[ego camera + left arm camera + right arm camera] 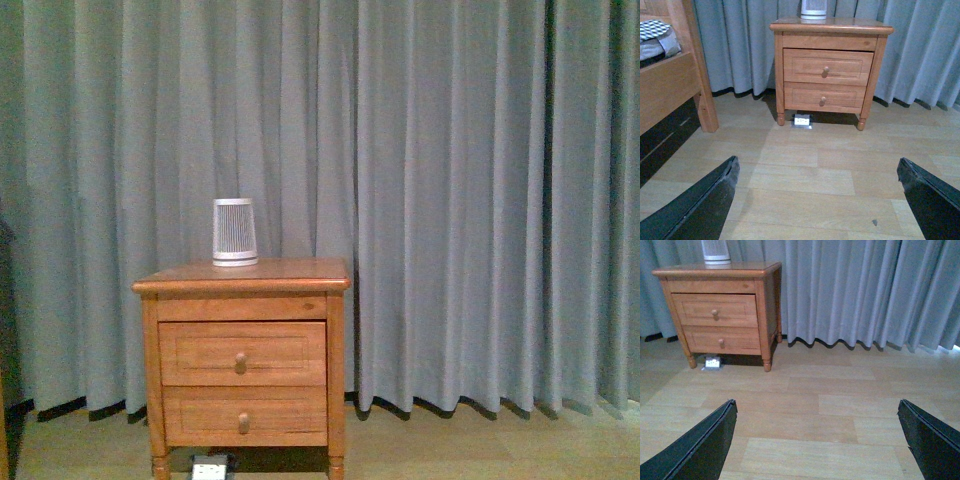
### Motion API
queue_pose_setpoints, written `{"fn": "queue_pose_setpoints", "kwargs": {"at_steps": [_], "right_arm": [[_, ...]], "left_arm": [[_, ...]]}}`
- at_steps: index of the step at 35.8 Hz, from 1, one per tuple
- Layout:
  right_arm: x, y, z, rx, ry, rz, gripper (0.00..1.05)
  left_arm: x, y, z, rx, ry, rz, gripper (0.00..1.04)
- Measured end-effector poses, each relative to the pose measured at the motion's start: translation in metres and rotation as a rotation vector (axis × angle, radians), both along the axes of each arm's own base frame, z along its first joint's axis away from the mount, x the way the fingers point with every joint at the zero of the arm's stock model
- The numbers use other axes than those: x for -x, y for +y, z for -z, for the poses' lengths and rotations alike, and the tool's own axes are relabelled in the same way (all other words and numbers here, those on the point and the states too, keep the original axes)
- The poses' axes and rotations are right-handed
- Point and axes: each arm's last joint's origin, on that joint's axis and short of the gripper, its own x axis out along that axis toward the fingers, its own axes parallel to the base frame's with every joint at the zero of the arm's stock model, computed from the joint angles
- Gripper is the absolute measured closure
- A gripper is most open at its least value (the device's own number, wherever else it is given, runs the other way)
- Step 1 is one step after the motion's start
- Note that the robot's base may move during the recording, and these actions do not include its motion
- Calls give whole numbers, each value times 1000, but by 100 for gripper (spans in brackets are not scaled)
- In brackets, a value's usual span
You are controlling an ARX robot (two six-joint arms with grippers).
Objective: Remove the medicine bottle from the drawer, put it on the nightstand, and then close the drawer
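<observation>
The honey-brown nightstand (pixel 243 284) stands before the grey curtain, also seen as the nightstand (pixel 830 27) and the nightstand (pixel 715 271) in the wrist views. Its upper drawer (pixel 242 353) is shut, with one round knob; the same drawer (pixel 827 66) and drawer (pixel 715 310) show shut in both wrist views. The medicine bottle is hidden. My left gripper (pixel 817 172) hangs open over bare floor, well short of the nightstand. My right gripper (pixel 817 412) is open too, off to the nightstand's right. Neither arm shows in the front view.
A white slatted cone (pixel 235 232) stands on the nightstand top. A lower drawer (pixel 245 415) sits under the upper one. A white socket box (pixel 802 120) lies on the floor beneath. A wooden bed frame (pixel 670 85) stands to the left. Wood floor (pixel 830 405) lies between.
</observation>
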Motion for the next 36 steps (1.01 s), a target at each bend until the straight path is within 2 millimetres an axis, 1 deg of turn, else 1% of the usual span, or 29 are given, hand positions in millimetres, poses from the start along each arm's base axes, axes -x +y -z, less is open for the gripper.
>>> {"fn": "queue_pose_setpoints", "kwargs": {"at_steps": [36], "right_arm": [[0, 0, 0, 0, 0, 0, 7]], "left_arm": [[0, 0, 0, 0, 0, 0, 7]]}}
